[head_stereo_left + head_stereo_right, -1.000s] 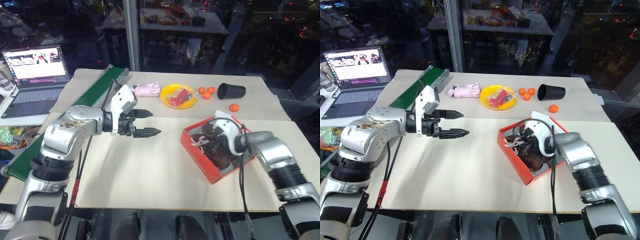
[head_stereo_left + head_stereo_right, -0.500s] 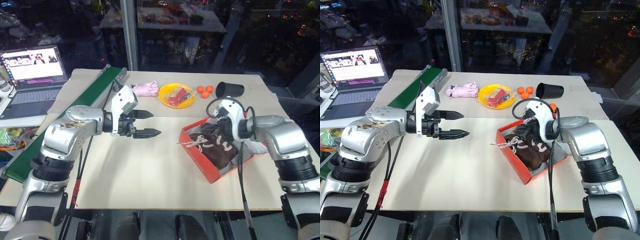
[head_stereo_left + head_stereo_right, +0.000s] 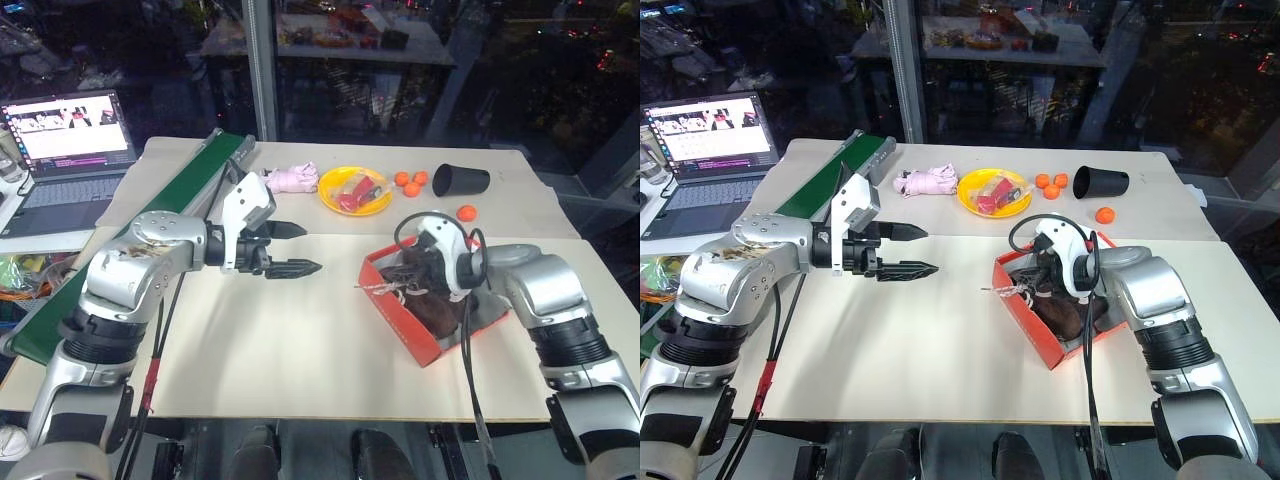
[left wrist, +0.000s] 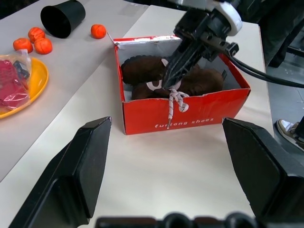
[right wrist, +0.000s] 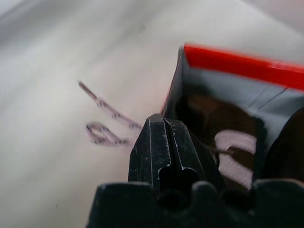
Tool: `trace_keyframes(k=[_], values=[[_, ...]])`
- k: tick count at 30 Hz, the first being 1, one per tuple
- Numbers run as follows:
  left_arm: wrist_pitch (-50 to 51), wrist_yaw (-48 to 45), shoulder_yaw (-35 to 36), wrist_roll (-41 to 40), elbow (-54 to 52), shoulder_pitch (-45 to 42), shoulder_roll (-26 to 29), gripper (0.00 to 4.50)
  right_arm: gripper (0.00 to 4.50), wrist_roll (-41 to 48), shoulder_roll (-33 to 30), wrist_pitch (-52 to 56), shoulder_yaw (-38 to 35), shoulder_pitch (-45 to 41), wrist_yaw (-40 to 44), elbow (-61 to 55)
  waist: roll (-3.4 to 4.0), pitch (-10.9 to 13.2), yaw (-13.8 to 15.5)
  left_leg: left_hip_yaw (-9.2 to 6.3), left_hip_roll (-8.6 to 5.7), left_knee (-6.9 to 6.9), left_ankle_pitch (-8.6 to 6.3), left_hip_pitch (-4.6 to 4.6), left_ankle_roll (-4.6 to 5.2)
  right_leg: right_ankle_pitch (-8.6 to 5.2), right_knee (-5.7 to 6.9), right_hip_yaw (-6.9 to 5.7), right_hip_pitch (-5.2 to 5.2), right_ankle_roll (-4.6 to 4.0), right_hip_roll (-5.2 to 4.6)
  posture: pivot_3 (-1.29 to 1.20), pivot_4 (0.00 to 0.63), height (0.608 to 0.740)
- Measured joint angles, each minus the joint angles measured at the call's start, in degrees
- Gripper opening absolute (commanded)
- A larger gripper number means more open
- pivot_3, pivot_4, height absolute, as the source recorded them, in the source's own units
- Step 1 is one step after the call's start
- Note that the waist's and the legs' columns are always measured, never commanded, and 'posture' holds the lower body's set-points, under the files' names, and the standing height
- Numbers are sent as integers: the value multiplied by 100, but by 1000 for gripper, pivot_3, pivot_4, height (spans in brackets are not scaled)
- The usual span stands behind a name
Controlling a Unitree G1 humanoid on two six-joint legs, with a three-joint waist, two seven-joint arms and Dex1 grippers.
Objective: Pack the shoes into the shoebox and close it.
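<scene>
Lying in red-orange shoebox [image 4: 190, 111], fuzzy brown shoes [image 4: 142, 69]

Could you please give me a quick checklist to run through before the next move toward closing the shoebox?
1. Both shoes inside the shoebox: ok.
2. Laces tucked in: not ok, one hangs over the front wall.
3. Right gripper clear of the box: not ok, shut and reaching inside at the laces.
4. Left gripper clear of the box: ok, open above the table.
5. Lid free to fold: cannot tell.
</scene>
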Motion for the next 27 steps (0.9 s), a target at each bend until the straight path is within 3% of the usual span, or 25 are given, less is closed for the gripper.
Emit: trace_keyframes(k=[11,17,20,24,27], values=[[8,-12,-4,-8,-12,-1,6,3984,16,-404,-22,-834,327,262,77,688,-1,-1,-2,0,0,4,0,12,0,-1,0,0,15,0,0,0,150,740],[23,-16,-5,-13,-21,-2,12,3984,16,-1918,-549,-2482,1737,114,291,879,-24,-18,33,0,-1,9,-1,27,-2,-3,-5,0,30,1,0,0,150,740],[23,-16,-16,-12,-23,-2,11,3984,16,-2437,-585,-3013,2062,40,353,1016,-50,-36,66,0,-1,13,-12,27,-21,-3,-9,0,34,0,-1,0,150,740],[23,-26,-20,-12,-21,-3,8,3984,16,-2535,-641,-2964,1911,125,566,918,-56,-39,156,0,-3,18,-13,23,-23,-4,-8,0,34,-1,-4,0,150,740],[17,-57,-37,-11,-7,-8,-7,3984,16,-1869,-562,-2048,1300,356,851,458,-54,-38,163,0,-3,15,0,0,-2,-2,-5,1,15,-2,-4,0,150,740]])
